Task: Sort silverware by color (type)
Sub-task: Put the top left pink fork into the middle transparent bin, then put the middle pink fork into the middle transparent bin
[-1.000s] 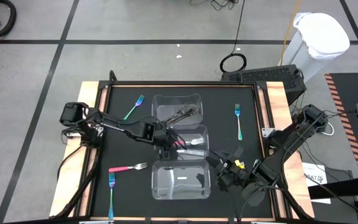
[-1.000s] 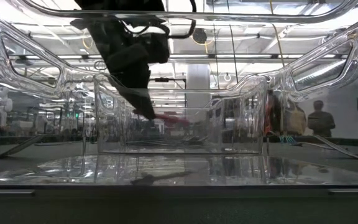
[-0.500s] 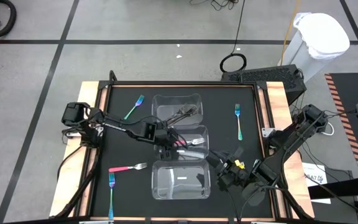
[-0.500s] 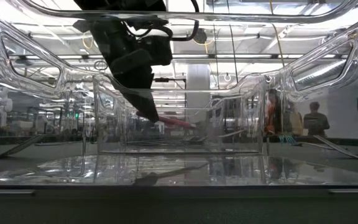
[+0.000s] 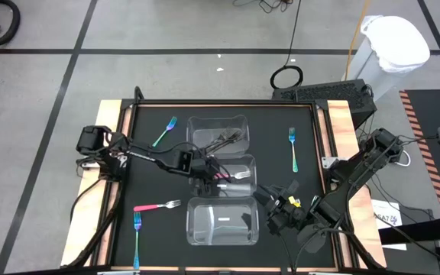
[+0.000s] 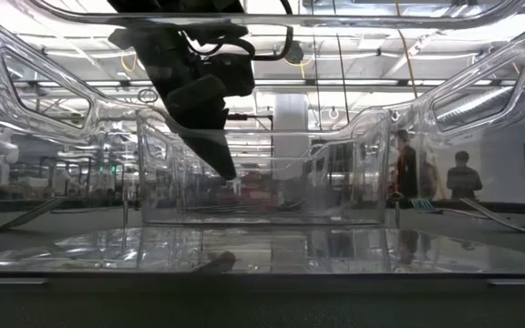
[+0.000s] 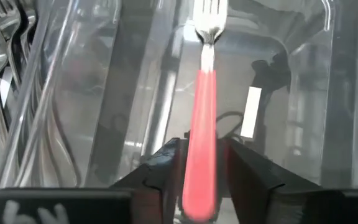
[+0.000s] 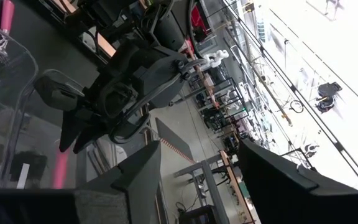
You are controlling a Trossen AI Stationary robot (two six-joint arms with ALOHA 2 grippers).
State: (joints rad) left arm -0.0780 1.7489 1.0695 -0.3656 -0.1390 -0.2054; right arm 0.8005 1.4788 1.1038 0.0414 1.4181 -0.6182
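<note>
Left gripper (image 7: 204, 186): hanging over the middle container (image 5: 244, 163), fingers now parting beside the pink fork (image 7: 205, 118), which a second ago was pinched.
Pink fork: lying between the loosened fingers, tines pointing along the container floor.
Meaning: this fork looks delivered; releasing is under way.
Right gripper (image 5: 279, 205): waiting open by the near container (image 5: 221, 221).
Still loose: pink fork on the mat (image 5: 157, 205), three blue forks (image 5: 163, 132).
Grey forks (image 5: 224, 138): in the far container.
Obstacle: container walls crowding the fingers.
</note>
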